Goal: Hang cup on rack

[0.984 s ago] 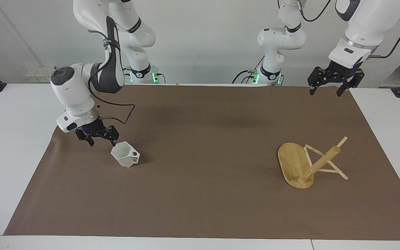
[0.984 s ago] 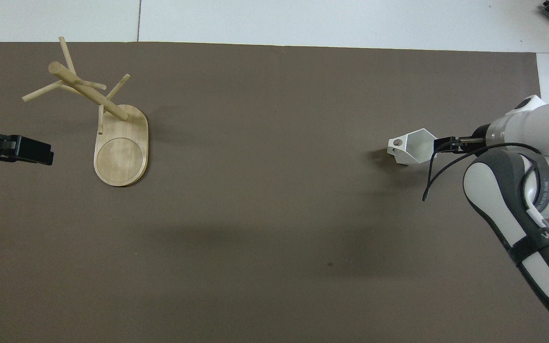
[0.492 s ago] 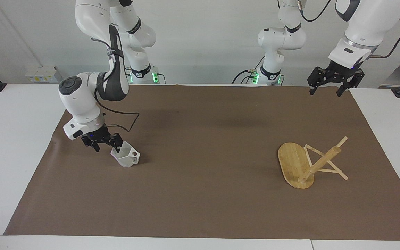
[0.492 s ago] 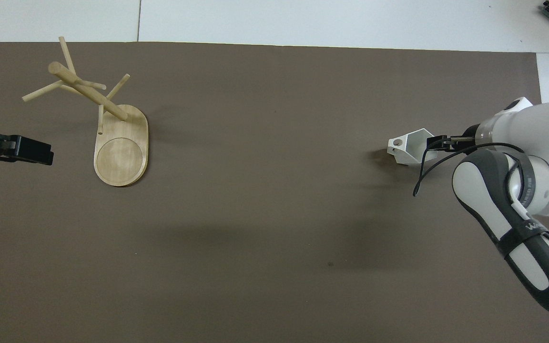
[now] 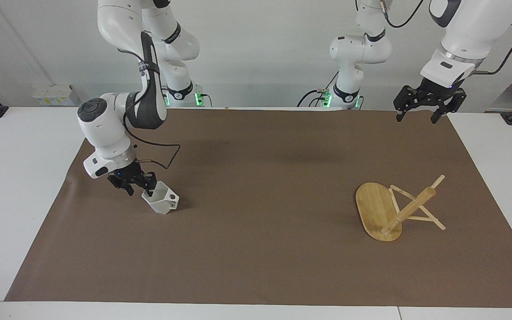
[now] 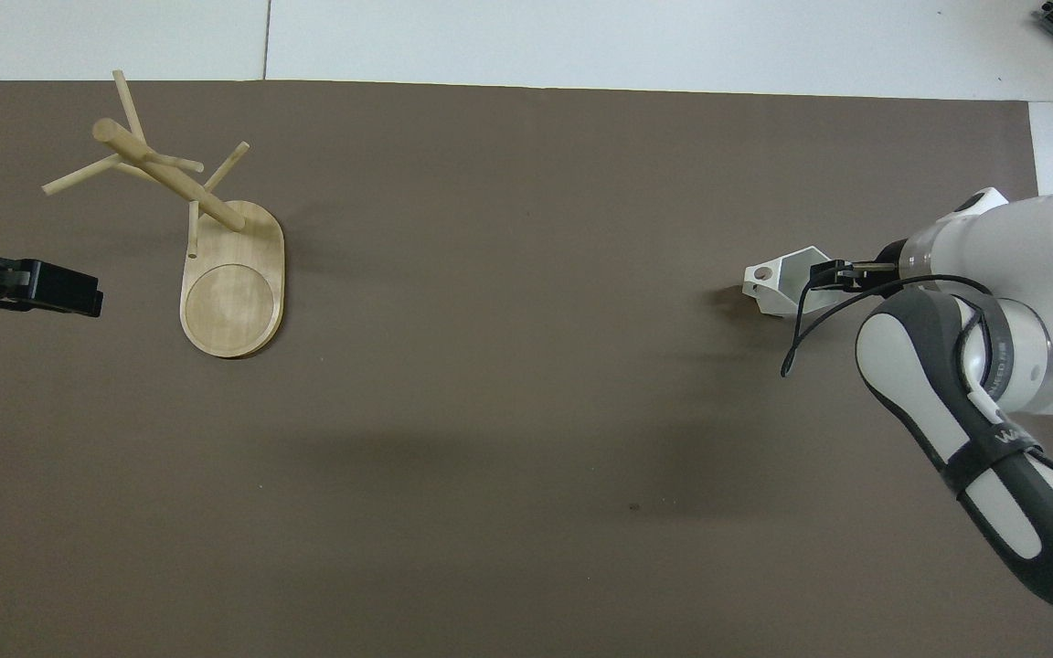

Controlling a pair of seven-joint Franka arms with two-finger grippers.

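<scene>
The white faceted cup (image 5: 163,203) (image 6: 775,281) rests on the brown mat (image 5: 256,186) toward the right arm's end, its handle with the round hole pointing toward the middle of the table. My right gripper (image 5: 139,192) (image 6: 824,274) is down at the cup's rim, closing. One finger is inside the mouth and the other outside, straddling the wall. The bamboo rack (image 5: 389,211) (image 6: 216,256) stands on its oval base toward the left arm's end. My left gripper (image 5: 418,118) (image 6: 92,302) waits open, raised above the mat's left end, away from the rack.
White table (image 5: 16,178) borders the mat on all sides. A loose black cable (image 6: 805,334) hangs from the right wrist beside the cup. The wide stretch of mat between cup and rack is bare.
My right gripper has moved in from beside the cup to its rim, one finger entering the mouth, and the fingers have narrowed. The cup, rack and left arm have stayed still.
</scene>
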